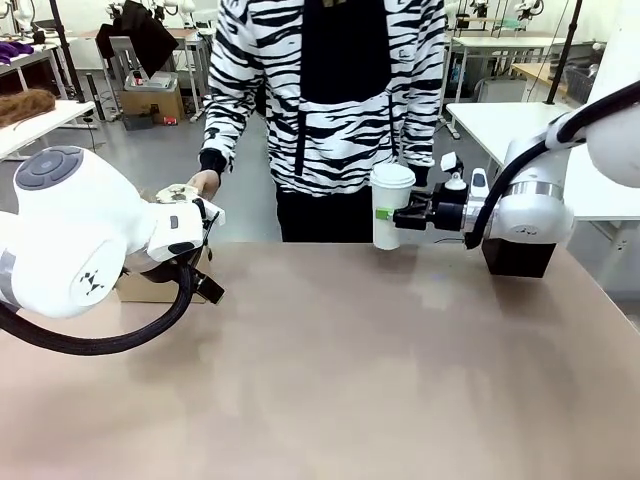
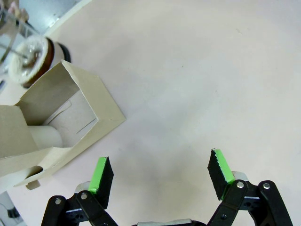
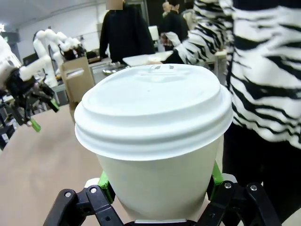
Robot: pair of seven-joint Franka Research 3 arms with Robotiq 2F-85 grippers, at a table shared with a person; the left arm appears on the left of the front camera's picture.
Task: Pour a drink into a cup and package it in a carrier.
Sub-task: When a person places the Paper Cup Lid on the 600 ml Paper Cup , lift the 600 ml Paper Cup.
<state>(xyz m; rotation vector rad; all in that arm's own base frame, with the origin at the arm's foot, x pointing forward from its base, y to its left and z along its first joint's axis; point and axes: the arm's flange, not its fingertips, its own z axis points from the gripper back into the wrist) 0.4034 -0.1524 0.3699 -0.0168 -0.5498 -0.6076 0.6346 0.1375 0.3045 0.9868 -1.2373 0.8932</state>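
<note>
Over the desk (image 1: 350, 380), right fingers (image 1: 412, 215) clamped on the lidded cup (image 1: 388, 232) needed a slow, upright carry to the carrier (image 2: 94, 99); left fingers (image 2: 100, 175) gaped empty.

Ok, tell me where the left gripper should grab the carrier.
Probably the tall handle tab of the carrier, from above. It stands upright and thin, so the open left gripper can straddle it, leaving the pockets free.
</note>
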